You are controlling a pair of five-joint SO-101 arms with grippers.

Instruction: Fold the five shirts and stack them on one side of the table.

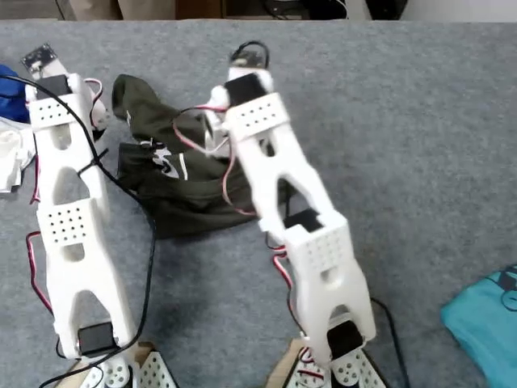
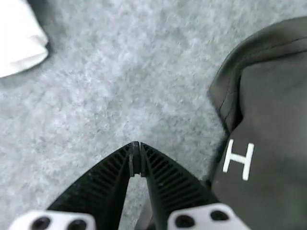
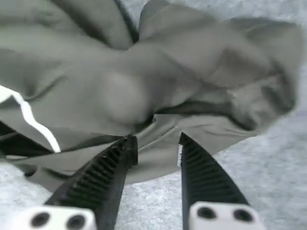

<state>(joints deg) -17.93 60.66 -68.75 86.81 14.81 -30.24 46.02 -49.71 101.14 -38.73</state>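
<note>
Folding appears barely started: the dark shirt (image 1: 174,190) lies crumpled on the desk (image 1: 404,121) between our arms, right tool (image 3: 156,148) open over it, left tool (image 2: 136,157) closed and empty beside it. We cannot tell whether the teal shirt (image 1: 485,323), near right, is folded.

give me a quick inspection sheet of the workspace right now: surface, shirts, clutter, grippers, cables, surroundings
surface: grey felt-like table cover, bare across the right half
job's things: dark olive shirt crumpled and unfolded between the arms; teal shirt at the near right edge; white garment and blue garment at the left edge
clutter: nothing seen
grippers: left gripper shut and empty over bare cover beside the olive shirt; right gripper open, tips at the olive shirt's edge
cables: black cable trailing beside the left arm; red-and-white wires on the right arm
surroundings: dark objects past the far edge, too cut off to name
</note>
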